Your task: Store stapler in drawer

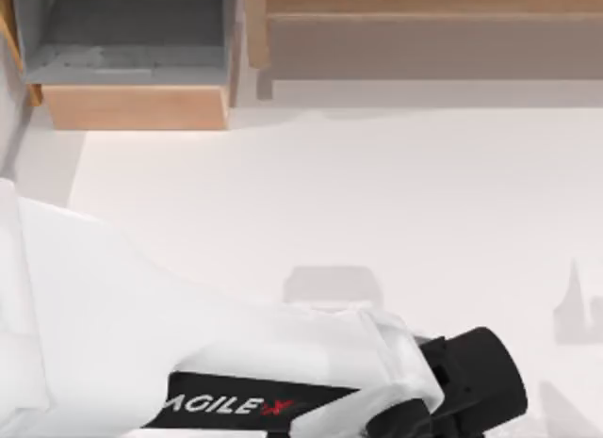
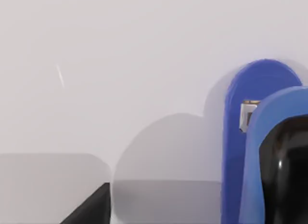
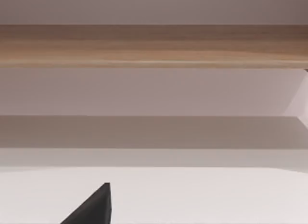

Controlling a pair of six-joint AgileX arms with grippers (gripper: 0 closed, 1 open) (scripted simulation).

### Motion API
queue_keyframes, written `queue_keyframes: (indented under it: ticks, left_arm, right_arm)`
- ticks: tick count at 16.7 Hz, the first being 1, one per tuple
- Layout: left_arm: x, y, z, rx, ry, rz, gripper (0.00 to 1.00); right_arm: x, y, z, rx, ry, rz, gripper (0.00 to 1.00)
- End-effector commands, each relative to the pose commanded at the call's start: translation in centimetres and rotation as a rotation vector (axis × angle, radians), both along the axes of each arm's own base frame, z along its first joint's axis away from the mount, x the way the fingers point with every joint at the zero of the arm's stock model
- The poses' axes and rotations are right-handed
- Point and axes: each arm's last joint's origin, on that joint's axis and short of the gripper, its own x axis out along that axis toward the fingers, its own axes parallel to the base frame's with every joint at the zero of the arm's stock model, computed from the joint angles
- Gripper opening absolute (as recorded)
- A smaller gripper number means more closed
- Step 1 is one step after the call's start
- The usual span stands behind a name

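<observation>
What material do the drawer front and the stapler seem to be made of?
The drawer front looks like light matte wood, with tan colour and faint grain. The stapler looks like smooth plastic: blue body, glossy black end with a bright highlight. This is only appearance.

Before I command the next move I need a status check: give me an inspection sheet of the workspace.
Surface: white table, with the arm's shadow on it.
Job's things: drawer open at the top view's upper left, grey inside showing; stapler, blue and glossy black, close to the left wrist camera, not yet in the drawer.
Clutter: nothing seen.
Grippers: left gripper reaches across the table's near edge toward the right; right gripper faces the shelf.
Cables: nothing seen.
Surroundings: wooden shelf at the upper right, beside the drawer.
</observation>
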Motion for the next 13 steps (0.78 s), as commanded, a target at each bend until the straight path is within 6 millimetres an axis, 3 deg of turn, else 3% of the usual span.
queue_keyframes:
  ticks: [3, 13]
  left_arm:
    - [0.00, 0.00, 0.00, 0.000, 0.000, 0.000, 1.00]
    - [0.00, 0.00, 0.00, 0.000, 0.000, 0.000, 0.25]
  right_arm:
    - [0.00, 0.00, 0.00, 0.000, 0.000, 0.000, 1.00]
    - [0.00, 0.00, 0.00, 0.000, 0.000, 0.000, 1.00]
